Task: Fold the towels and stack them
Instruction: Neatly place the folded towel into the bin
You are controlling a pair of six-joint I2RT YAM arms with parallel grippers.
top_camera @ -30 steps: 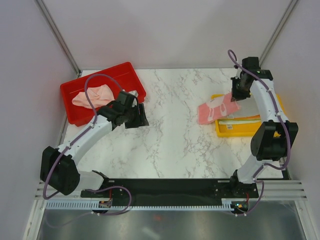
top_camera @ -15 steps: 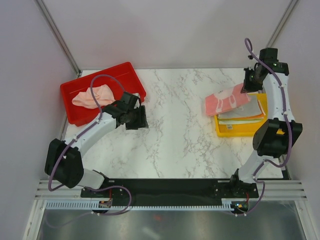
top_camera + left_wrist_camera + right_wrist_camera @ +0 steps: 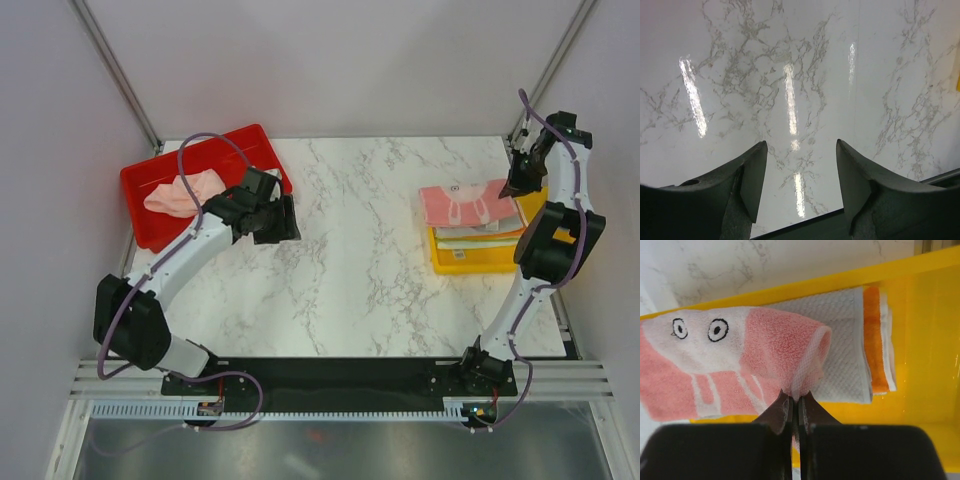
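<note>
The right fingers (image 3: 783, 412) pinch shut on the edge of the pink bunny towel (image 3: 740, 360), which drapes over folded towels (image 3: 845, 345) in the yellow tray (image 3: 930, 340). The left fingers (image 3: 752, 175) gape wide, empty, above the marble surface (image 3: 790, 65) beside the red tray (image 3: 150, 230) holding a peach-pink towel (image 3: 185, 192).

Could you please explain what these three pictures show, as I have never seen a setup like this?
These are two robot arms bolted to the near edge of a marble table. The wide picture looks down from above and behind them. The other two come from a camera on each wrist, so the dark shapes at the bottom are that arm's own fingers. The left gripper is open and empty over bare table, near a red tray holding a crumpled peach towel. The right gripper is shut on a fold of a pink bunny towel, draped over folded towels in a yellow tray.
</note>
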